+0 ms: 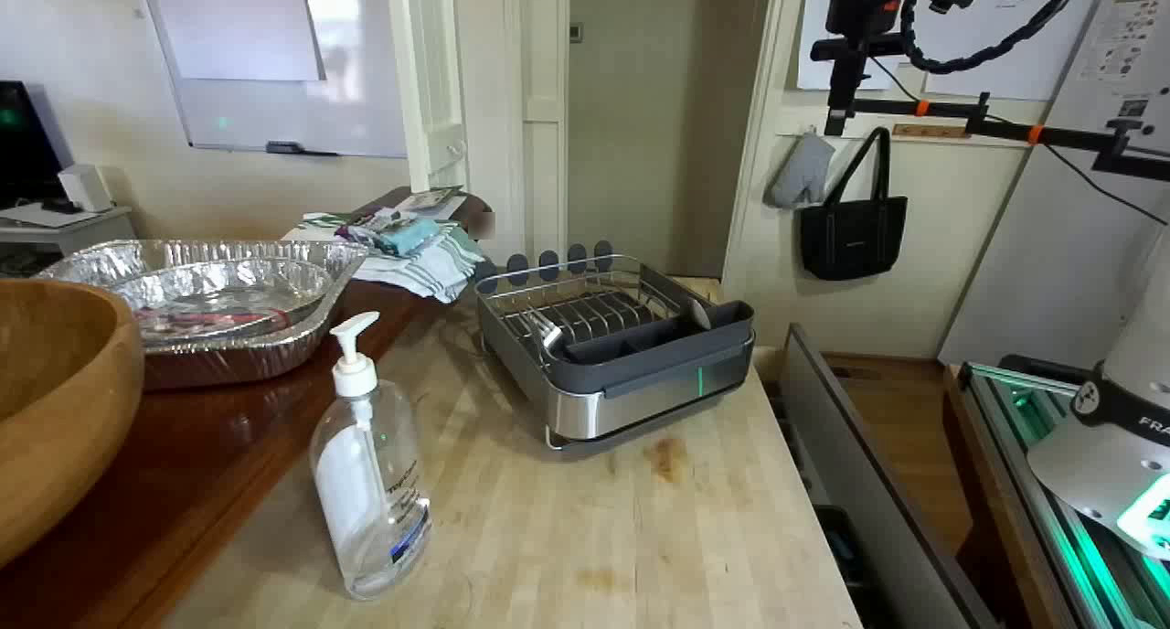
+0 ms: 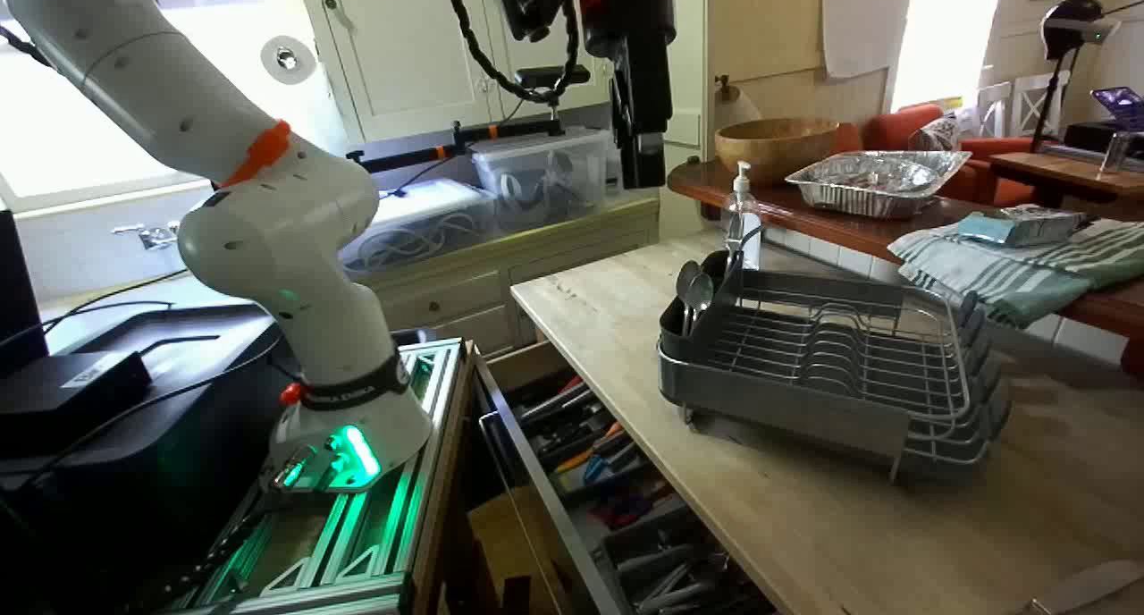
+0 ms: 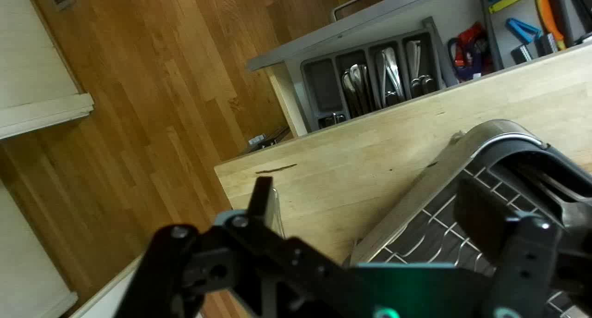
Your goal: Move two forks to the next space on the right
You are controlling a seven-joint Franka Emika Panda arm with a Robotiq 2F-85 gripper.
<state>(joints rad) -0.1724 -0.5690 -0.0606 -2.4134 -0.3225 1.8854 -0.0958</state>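
The grey metal dish rack [image 1: 585, 410] stands on the wooden table; it also shows in an exterior view [image 2: 804, 409] and in the wrist view [image 3: 411, 207]. A dark utensil caddy [image 1: 658, 355] runs along one side. Shiny forks [image 1: 548, 330] lean at one end of it; their separate outlines cannot be told. Two spoons [image 2: 693, 289] stand at its opposite end. Metal utensils [image 3: 573, 214] show blurred at the wrist view's right edge; their kind is unclear. My gripper [image 3: 365, 191] is open and empty, fingers wide apart, high above the table. It also shows in both exterior views [image 1: 836, 122] [image 2: 643, 155].
An open drawer [image 2: 536, 499] with cutlery lies along the table's edge beside the robot base. A soap bottle [image 1: 375, 483] stands on the table. A wooden bowl [image 1: 73, 382], foil tray [image 1: 228, 355] and towels [image 1: 420, 254] lie on the red-brown counter.
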